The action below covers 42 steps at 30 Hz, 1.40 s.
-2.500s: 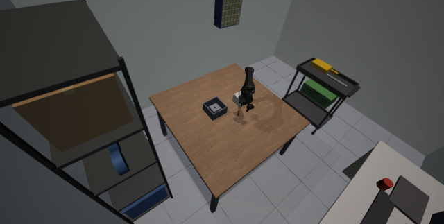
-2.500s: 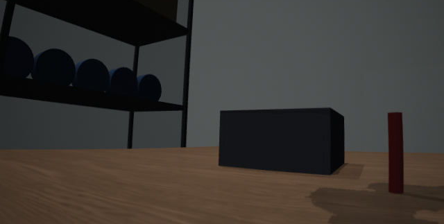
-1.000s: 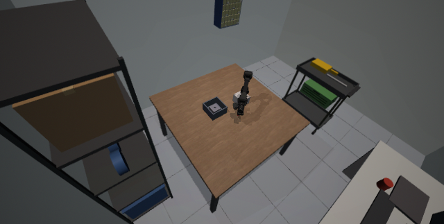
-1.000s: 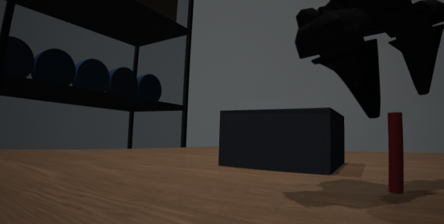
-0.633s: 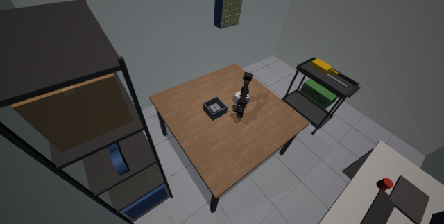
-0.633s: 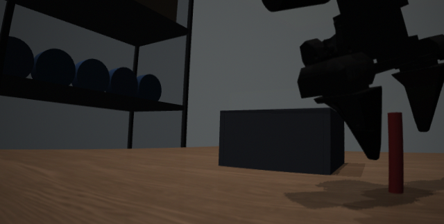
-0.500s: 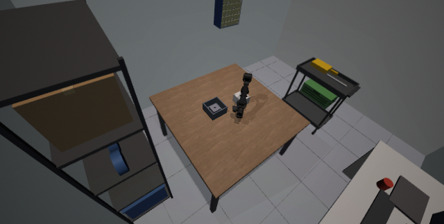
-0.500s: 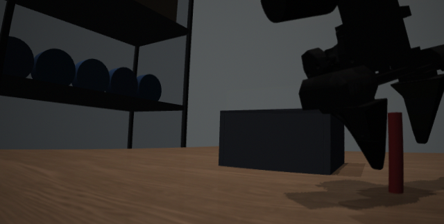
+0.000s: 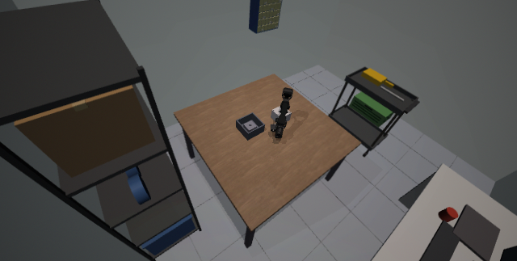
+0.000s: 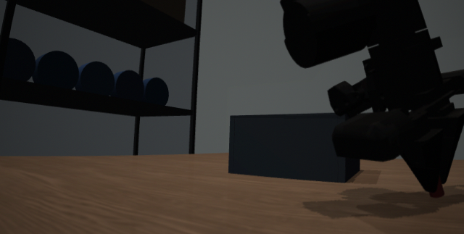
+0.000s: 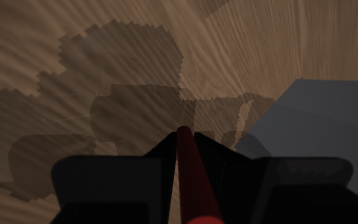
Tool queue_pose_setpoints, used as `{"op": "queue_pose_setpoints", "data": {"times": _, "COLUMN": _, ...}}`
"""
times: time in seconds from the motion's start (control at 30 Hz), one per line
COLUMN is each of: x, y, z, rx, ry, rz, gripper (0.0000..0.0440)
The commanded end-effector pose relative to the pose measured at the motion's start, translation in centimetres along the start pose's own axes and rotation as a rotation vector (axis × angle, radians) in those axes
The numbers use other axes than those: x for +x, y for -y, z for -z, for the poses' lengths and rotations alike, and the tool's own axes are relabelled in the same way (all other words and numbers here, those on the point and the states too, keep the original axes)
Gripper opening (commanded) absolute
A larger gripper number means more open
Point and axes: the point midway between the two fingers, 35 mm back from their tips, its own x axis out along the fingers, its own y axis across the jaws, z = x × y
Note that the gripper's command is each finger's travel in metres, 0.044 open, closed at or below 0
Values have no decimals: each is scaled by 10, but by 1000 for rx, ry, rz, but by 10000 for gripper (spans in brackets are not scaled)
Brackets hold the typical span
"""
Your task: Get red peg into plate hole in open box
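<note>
The red peg (image 10: 437,192) (image 11: 194,180) stands roughly upright between the fingers, its lower end sticking out just below the tips, at or just above the table; whether it touches is hard to tell. My gripper (image 10: 438,185) (image 11: 185,136) is shut on it, pointing down. In the top view the fingers and peg are too small and dark to make out. The open dark box (image 9: 256,132) (image 10: 286,147) stands beside the gripper, on its left in the exterior view. The light grey plate (image 9: 246,126) with its small hole lies at the box's bottom, and no peg is in it.
The wooden table (image 9: 283,180) carries the box and the arm. The arm's pale base (image 9: 275,114) (image 11: 330,115) is close to the gripper, at the right in the wrist view. A shelf rack (image 9: 161,132) and a trolley (image 9: 351,125) stand off the table.
</note>
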Motion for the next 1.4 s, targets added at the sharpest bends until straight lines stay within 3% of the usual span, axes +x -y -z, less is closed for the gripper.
{"op": "queue_pose_setpoints", "data": {"times": 0.0, "x": -5, "y": 3, "z": -5, "rx": -11, "ry": 25, "rz": 12, "gripper": 0}}
{"op": "queue_pose_setpoints", "data": {"times": 0.93, "x": -113, "y": 17, "z": -76, "rx": 70, "ry": 156, "rz": -41, "gripper": 0}}
{"op": "queue_pose_setpoints", "data": {"times": 1.37, "x": -129, "y": 29, "z": -135, "rx": 233, "ry": 177, "rz": -83, "gripper": 0}}
